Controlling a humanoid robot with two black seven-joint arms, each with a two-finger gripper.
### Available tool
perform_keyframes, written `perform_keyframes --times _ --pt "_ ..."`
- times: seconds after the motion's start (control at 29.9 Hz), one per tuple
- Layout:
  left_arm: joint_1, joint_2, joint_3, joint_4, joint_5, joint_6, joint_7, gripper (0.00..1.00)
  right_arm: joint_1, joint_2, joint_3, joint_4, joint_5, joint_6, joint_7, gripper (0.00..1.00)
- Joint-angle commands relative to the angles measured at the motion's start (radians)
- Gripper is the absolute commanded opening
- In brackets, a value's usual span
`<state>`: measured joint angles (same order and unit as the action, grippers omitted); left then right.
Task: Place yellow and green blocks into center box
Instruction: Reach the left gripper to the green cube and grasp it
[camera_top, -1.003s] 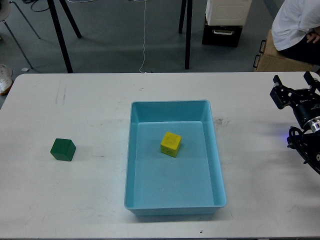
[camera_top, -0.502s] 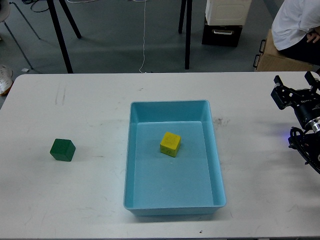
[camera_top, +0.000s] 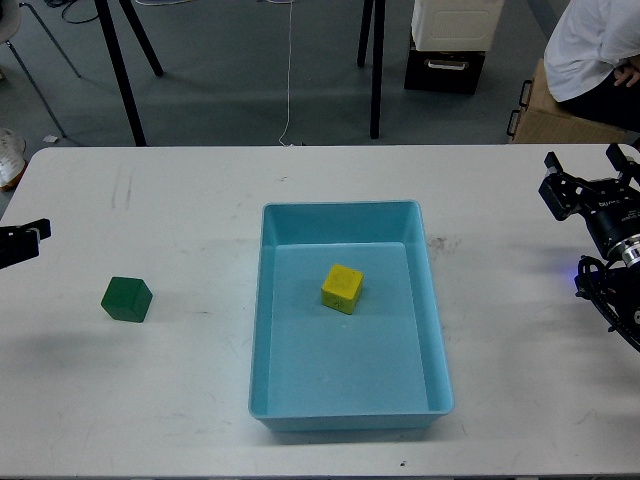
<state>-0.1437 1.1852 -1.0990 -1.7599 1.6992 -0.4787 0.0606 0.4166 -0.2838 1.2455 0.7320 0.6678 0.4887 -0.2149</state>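
I judge the task half done: the small yellow cube block (camera_top: 341, 288) already sits inside the light-blue plastic box (camera_top: 437, 330), on its floor a little toward the far wall. The dark green cube block (camera_top: 126, 299) waits on the white counter (camera_top: 180, 200), well left of the box. Both are cubes, so neither has a long axis; each sits slightly turned. My left hand (camera_top: 35, 233) barely pokes in near the green block, and I cannot tell its opening. My right hand (camera_top: 588, 168) is spread open, holding nothing.

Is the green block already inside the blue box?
No, the green block sits on the white table, left of the blue box.
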Motion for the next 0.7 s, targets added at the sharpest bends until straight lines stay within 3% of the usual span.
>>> perform_keyframes --times 0.0,0.2,0.67 --pt "-0.031 -0.088 0.031 0.0 0.071 -0.01 0.01 1.0 -0.002 0.0 0.0 0.0 -0.007 0.0 0.0 0.99" --pt "-0.08 -0.206 0.113 -0.001 0.12 -0.01 0.119 1.0 -0.001 -0.002 0.003 0.0 -0.007 0.0 0.0 0.99" --pt "-0.068 -0.262 0.223 0.005 0.304 -0.01 0.134 1.0 -0.004 -0.017 0.002 0.001 -0.007 0.0 0.0 0.99"
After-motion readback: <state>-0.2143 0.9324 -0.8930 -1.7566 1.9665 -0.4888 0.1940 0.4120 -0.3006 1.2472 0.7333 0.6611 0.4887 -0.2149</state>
